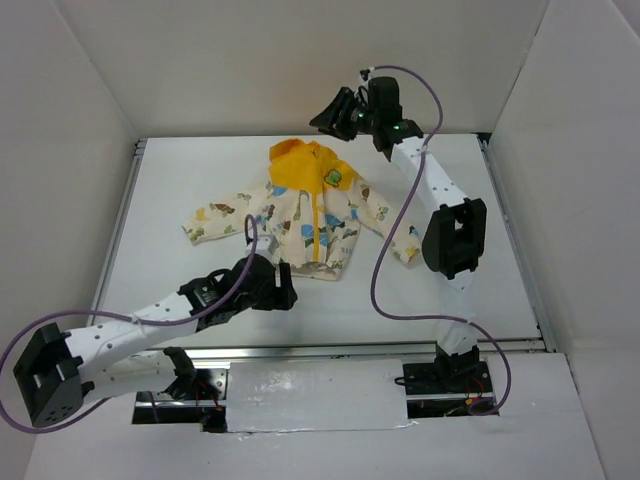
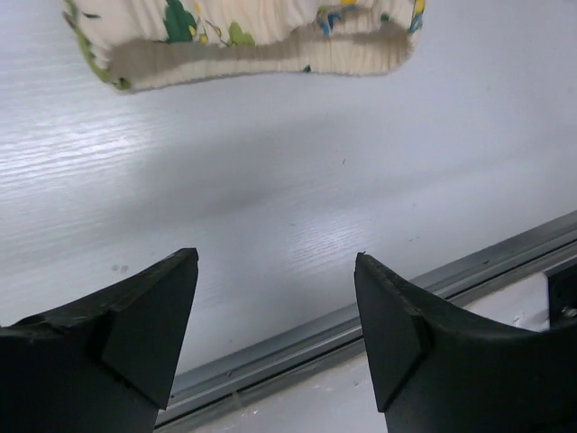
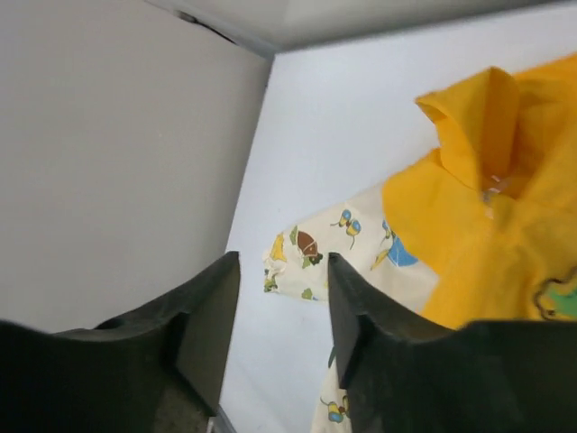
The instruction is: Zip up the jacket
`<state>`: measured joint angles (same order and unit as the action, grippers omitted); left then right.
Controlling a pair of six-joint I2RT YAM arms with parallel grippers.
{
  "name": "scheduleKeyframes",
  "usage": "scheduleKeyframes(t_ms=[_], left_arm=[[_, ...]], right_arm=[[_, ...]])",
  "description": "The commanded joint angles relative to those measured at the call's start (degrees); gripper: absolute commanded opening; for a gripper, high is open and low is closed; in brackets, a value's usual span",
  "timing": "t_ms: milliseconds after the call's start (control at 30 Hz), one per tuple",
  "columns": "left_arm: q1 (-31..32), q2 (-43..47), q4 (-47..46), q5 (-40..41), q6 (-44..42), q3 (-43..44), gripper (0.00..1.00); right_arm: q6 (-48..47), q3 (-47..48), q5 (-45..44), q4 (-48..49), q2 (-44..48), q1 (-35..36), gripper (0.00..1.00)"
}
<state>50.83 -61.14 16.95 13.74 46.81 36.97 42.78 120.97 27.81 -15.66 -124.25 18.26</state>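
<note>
Jacket (image 1: 305, 215) lies flat on the white worktop (image 1: 170, 190), near the middle and a little toward the far side. Its yellow hood (image 1: 300, 165) points away from the arm bases, and both sleeves are spread out to the sides. A yellow zipper strip (image 1: 318, 225) runs down the middle of the front; I cannot tell how far it is closed.

The left tool (image 1: 280, 283) is low over the worktop, just beside the bottom hem of the jacket but apart from it. In the left wrist view its jaws stand wide apart with only bare worktop between them, and the ribbed hem (image 2: 252, 54) lies ahead of them. A metal rail (image 2: 451, 280) runs along the worktop edge.

The right tool (image 1: 332, 115) is raised beyond the hood, near the back wall. Its jaws are released, with a gap between them, and grasp nothing.
</note>
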Motion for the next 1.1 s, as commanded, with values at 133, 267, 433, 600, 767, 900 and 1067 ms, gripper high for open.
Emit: scheduleKeyframes(t_ms=[133, 267, 433, 600, 767, 900, 1067], left_arm=[[-0.03, 10.34, 12.74, 12.53, 3.9, 10.74, 0.84], [-0.38, 9.82, 25.56, 21.93, 5.92, 20.21, 0.92], [-10.11, 10.52, 32.53, 27.32, 7.34, 25.87, 0.99], [-28.83, 12.19, 29.73, 17.92, -0.21, 27.98, 0.99], [-45.89, 12.63, 29.45, 9.39, -9.27, 31.23, 0.99], [-47.75, 15.96, 31.21, 12.8, -12.09, 31.93, 0.99], [-47.75, 23.68, 32.62, 11.67, -14.72, 29.66, 0.99]], right_arm=[[-6.3, 12.44, -0.2, -5.68, 4.88, 0.02, 0.88], [-11.4, 7.85, -7.84, -14.39, 14.09, 0.54, 1.0], [-16.85, -22.0, -20.59, -7.55, 44.92, 2.83, 1.0], [-16.07, -46.41, -21.14, -7.8, 70.74, 4.41, 1.0], [-18.08, -53.55, -28.58, -19.04, 87.82, 4.77, 1.0], [-19.67, -50.92, -36.59, -29.58, 94.88, 4.85, 1.0], [-20.37, -48.11, -39.49, -37.85, 102.7, 4.77, 1.0]])
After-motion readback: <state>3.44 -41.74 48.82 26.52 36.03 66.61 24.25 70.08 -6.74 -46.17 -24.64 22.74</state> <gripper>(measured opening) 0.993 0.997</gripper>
